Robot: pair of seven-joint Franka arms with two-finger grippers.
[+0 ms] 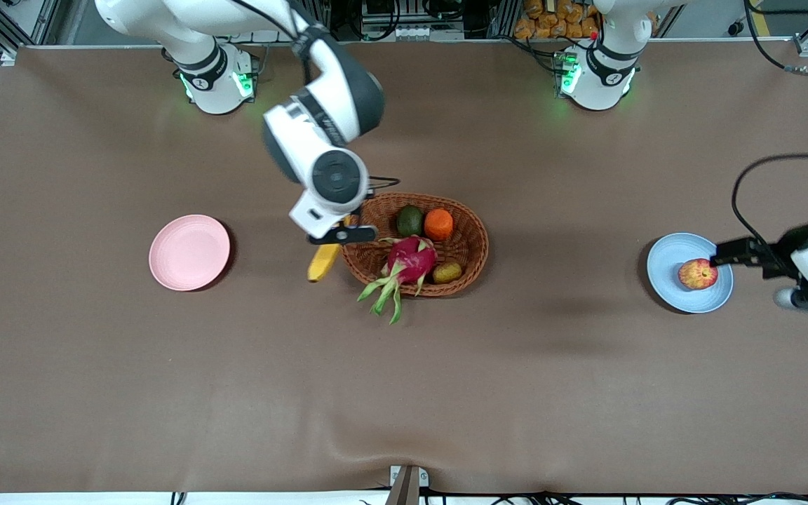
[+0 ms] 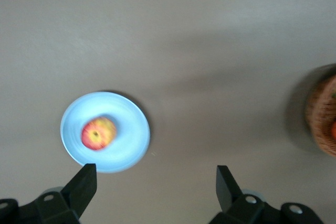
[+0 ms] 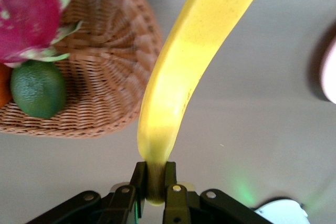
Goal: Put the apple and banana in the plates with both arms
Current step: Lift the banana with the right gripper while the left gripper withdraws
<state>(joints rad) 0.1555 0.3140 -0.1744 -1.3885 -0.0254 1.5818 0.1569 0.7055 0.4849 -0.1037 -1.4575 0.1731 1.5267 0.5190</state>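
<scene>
The yellow banana (image 1: 323, 261) hangs from my right gripper (image 1: 348, 233), which is shut on its stem end over the table beside the wicker basket. In the right wrist view the fingers (image 3: 139, 174) clamp the banana's (image 3: 184, 77) dark tip. The pink plate (image 1: 189, 252) lies bare toward the right arm's end of the table. The red and yellow apple (image 1: 697, 273) sits in the light blue plate (image 1: 663, 270) toward the left arm's end. My left gripper (image 1: 726, 254) is open and empty, high above the table. The left wrist view shows the apple (image 2: 98, 132) in the plate (image 2: 128, 129), apart from my left gripper (image 2: 156, 182).
The oval wicker basket (image 1: 477, 245) stands mid-table and holds a pink dragon fruit (image 1: 411, 259), a green fruit (image 1: 409, 221), an orange fruit (image 1: 438, 224) and a kiwi (image 1: 447, 272). Brown cloth covers the table. A sliver of the pink plate (image 3: 331, 77) shows in the right wrist view.
</scene>
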